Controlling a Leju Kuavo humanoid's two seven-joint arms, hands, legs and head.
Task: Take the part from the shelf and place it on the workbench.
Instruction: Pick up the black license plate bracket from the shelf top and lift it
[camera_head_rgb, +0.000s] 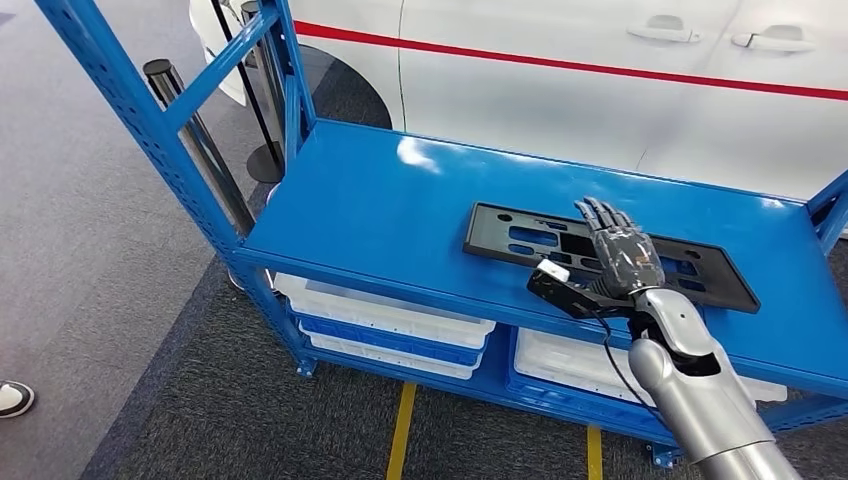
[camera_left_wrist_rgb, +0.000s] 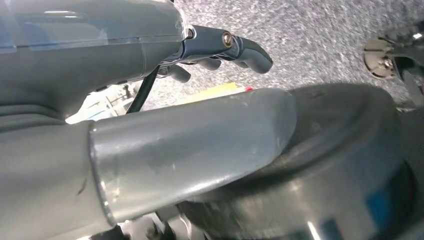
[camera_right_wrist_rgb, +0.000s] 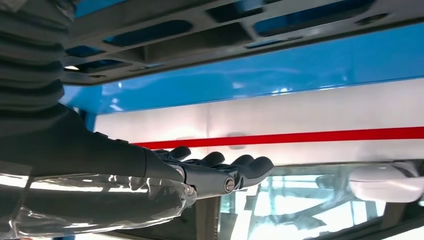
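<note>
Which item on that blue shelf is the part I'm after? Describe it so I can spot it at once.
Find the blue shelf in front of the white car. On its top deck lies the part, under the right robot hand. It is a flat black rectangular plate with slot cutouts, unlike the white bins stacked below.

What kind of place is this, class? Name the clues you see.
Probably a car workshop or assembly demo area: a white car body with a red stripe, a blue metal shelf holding a black part, and white bins below.

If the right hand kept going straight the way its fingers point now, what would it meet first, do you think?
Probably nothing on the shelf: the right hand lies flat over the black part, fingers aimed across the blue shelf toward the white car. Depth is unclear.
</note>
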